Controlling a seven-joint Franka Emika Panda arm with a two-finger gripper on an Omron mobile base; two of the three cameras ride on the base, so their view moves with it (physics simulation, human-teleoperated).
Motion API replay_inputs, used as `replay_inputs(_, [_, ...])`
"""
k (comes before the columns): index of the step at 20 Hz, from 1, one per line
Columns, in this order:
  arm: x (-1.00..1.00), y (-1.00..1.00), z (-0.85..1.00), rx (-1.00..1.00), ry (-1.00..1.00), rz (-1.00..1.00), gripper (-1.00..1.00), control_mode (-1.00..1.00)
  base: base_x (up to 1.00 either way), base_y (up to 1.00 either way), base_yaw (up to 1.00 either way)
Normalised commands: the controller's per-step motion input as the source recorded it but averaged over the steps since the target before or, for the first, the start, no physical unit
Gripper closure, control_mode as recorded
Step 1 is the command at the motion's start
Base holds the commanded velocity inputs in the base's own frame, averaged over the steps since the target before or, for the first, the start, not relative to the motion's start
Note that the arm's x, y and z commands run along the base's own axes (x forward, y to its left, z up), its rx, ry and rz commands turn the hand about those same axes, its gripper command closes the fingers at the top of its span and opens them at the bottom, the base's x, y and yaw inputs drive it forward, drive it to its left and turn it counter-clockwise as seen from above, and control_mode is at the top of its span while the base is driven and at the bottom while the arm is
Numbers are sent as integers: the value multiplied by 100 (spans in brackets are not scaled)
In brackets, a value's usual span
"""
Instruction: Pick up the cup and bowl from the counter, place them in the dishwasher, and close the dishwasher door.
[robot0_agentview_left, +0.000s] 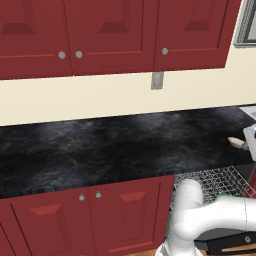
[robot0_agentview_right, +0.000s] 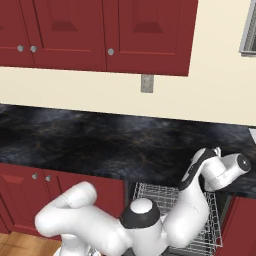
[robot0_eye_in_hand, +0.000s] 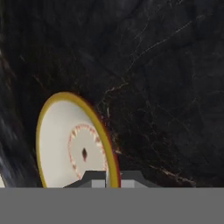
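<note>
You had the bowl (robot0_eye_in_hand: 72, 144) low and left of the middle in the hand view, a pale cream dish with a yellow rim and a ring of small red marks around a dark spot. It was held tilted above the counter (robot0_eye_in_hand: 166, 78), the black top with thin brown veins. The gripper (robot0_eye_in_hand: 113, 178) was at the bottom of that view, and its two dark fingertips (robot0_eye_in_hand: 94, 179) were pinched together on the bowl's yellow rim, one on each side of the edge. So the hand was clamped on the bowl. In the left base view, a bit of the bowl (robot0_agentview_left: 238, 142) peeked out at the right edge, above the counter and next to the white hand. Below the counter, at the lower right of that view, the dishwasher (robot0_agentview_left: 220, 182) stood open and its silver wire rack stuck out. A tiny spot of green sat in the rack, too small to tell what it was. In the right base view, the arm bent up over the rack (robot0_agentview_right: 165, 197) to the counter's edge at the right. Red cabinets (robot0_agentview_right: 100, 30) hung along the top, and a small grey wall plate (robot0_agentview_right: 146, 83) was on the cream wall under them.
</note>
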Motion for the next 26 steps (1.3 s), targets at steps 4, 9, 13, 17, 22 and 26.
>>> replay_inputs(4, [-77,12,0,-3,-9,1,100,-100,0,0,0])
replay_inputs(9, [-70,22,-3,-7,-7,3,100,-100,0,0,0])
replay_inputs(13, [-68,35,-11,-9,-6,3,100,-100,0,0,0])
replay_inputs(17, [-82,35,-21,-9,-7,3,100,-100,0,0,0])
replay_inputs(22, [-72,29,-42,-8,-4,4,100,-100,0,0,0])
replay_inputs(26, [-40,15,-55,-7,0,4,100,-100,0,0,0])
